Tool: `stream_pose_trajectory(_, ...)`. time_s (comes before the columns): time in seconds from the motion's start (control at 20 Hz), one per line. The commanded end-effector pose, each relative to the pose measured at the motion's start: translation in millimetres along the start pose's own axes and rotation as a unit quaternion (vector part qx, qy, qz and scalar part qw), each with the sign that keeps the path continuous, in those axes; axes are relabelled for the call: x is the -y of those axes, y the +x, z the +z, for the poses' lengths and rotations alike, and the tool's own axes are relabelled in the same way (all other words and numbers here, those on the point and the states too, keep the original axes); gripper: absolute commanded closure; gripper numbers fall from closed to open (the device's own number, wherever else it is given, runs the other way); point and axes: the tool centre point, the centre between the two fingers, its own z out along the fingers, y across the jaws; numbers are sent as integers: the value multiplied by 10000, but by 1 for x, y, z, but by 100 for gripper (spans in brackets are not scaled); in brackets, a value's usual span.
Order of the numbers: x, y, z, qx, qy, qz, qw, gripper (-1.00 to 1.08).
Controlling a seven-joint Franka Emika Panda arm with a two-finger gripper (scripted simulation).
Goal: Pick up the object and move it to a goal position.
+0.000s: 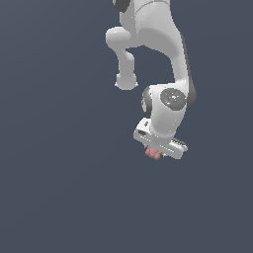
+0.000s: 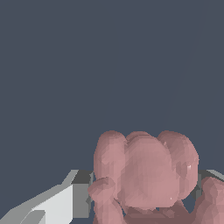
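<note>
The white Panda arm (image 1: pixel 158 54) fills the upper middle of the exterior view, coming down from the top edge and bending through a rounded wrist joint with a grey cap. Behind and below it lies only a flat, dark blue-grey surface (image 1: pixel 59 197).

At the end of the arm sits the gripper (image 1: pixel 154 151), its white body tilted so that the end toward the exterior view's right hangs a little lower. In the exterior view the fingers are hidden under the body.

The object (image 1: pixel 153 154), a pinkish-red knobbly blob, pokes out just beneath the gripper body, toward the exterior view's left end of it, and is far narrower than the body. In the wrist view the object (image 2: pixel 146 175) looms close to the camera as a cluster of rounded lobes, with a grey-and-white finger (image 2: pixel 72 197) touching one side and a sliver of the second finger (image 2: pixel 202 178) pressed at the other. The jaws are closed on the blob, gripping it between them.

Whether the object rests on the surface or hangs clear of it cannot be told.
</note>
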Motion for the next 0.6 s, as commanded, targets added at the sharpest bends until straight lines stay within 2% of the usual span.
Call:
stream_pose_trajectory(0.0,24,-11,-15,0,-2,2,10000,108)
stream_pose_trajectory(0.25,59,-26,-37,0,-2,2,10000,108)
stream_pose_trajectory(0.55,79,-33,-48,3,-1,4,10000,108)
